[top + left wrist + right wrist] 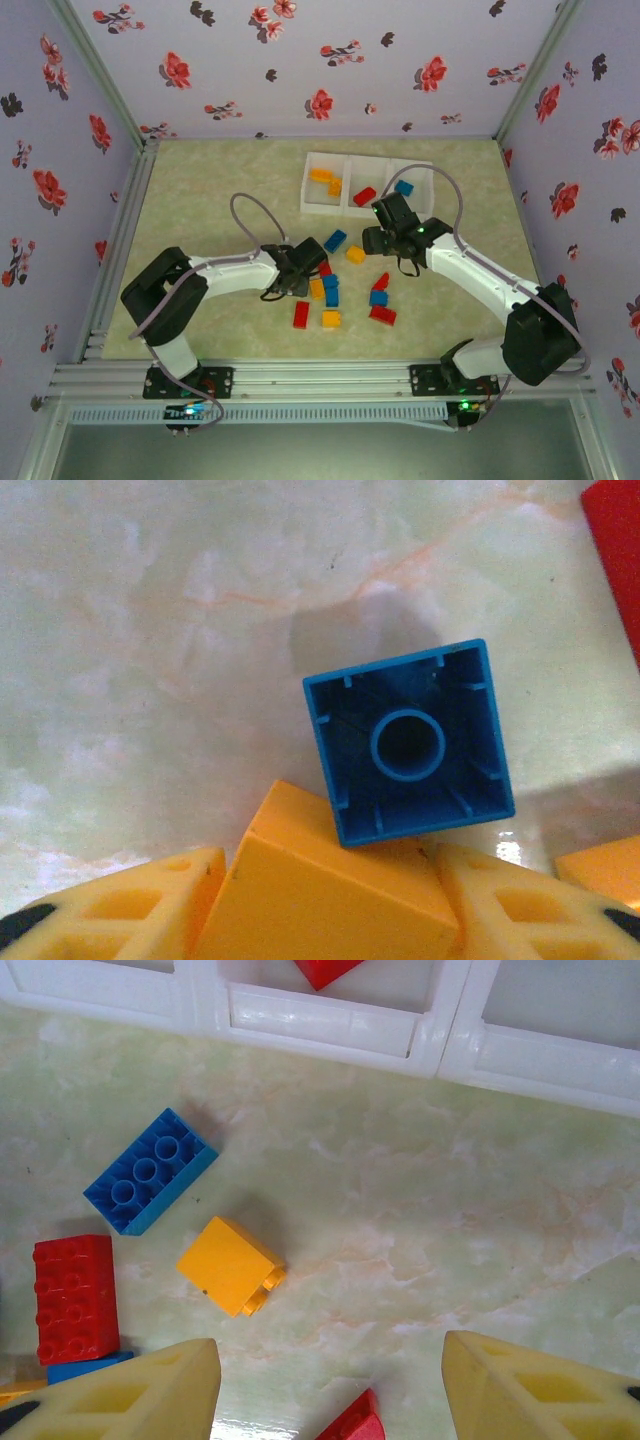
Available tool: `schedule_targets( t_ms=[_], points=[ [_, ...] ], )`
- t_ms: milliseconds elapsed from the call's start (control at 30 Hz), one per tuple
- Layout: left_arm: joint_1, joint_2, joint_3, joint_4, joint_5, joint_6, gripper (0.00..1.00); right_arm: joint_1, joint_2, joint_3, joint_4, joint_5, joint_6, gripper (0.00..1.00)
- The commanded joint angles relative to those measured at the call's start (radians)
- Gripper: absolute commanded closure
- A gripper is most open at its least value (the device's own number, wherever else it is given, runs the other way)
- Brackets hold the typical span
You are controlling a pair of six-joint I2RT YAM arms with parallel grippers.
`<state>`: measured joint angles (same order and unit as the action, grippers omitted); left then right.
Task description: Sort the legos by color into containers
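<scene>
The left gripper point(330, 865) is closing on a small orange-yellow plastic lego brick point(330, 905), which sits tilted. An upturned blue square brick point(410, 742) touches its far edge, crowding the grasp. The right gripper point(330, 1345) hangs with jaws wide and empty, near the low white plastic three-compartment tray point(320, 1025). Ahead of it lie a yellow cube brick point(230, 1265), a long blue brick point(150, 1170) and a red studded brick point(75, 1298).

A low white plastic three-compartment tray point(322, 210) lies at the far side: two orange-yellow plastic bricks point(326, 180) left, a red brick point(364, 196) middle, a blue brick point(403, 187) right. Loose red, blue and orange-yellow bricks point(330, 296) lie scattered nearer; an upturned blue brick point(410, 745) touches a tilted orange-yellow brick point(320, 890)
</scene>
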<state>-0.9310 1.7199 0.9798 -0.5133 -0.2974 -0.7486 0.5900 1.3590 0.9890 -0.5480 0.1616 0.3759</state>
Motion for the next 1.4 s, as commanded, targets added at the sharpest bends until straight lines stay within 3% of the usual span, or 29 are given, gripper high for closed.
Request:
schedule_targets(
  t_ms=[0, 367, 667, 1067, 1367],
  points=[
    [0.008, 0.004, 0.019, -0.04, -0.034, 0.0, 0.55, 0.008, -0.01, 0.005, -0.014, 0.027, 0.02, 0.39],
    [0.016, -0.043, 0.127, -0.127, -0.073, 0.044, 0.6, 0.008, -0.014, -0.011, -0.004, 0.04, 0.022, 0.39],
    [0.086, -0.006, 0.332, -0.124, -0.076, 0.162, 0.6, 0.007, -0.055, -0.045, -0.007, 0.067, 0.027, 0.39],
    [0.239, 0.246, 0.713, -0.028, 0.016, 0.323, 0.6, -0.004, -0.132, -0.105, -0.026, 0.079, 0.035, 0.38],
    [0.303, 0.488, 1.038, -0.092, 0.115, 0.374, 0.58, -0.004, -0.177, -0.147, -0.035, 0.071, 0.048, 0.38]
  ],
)
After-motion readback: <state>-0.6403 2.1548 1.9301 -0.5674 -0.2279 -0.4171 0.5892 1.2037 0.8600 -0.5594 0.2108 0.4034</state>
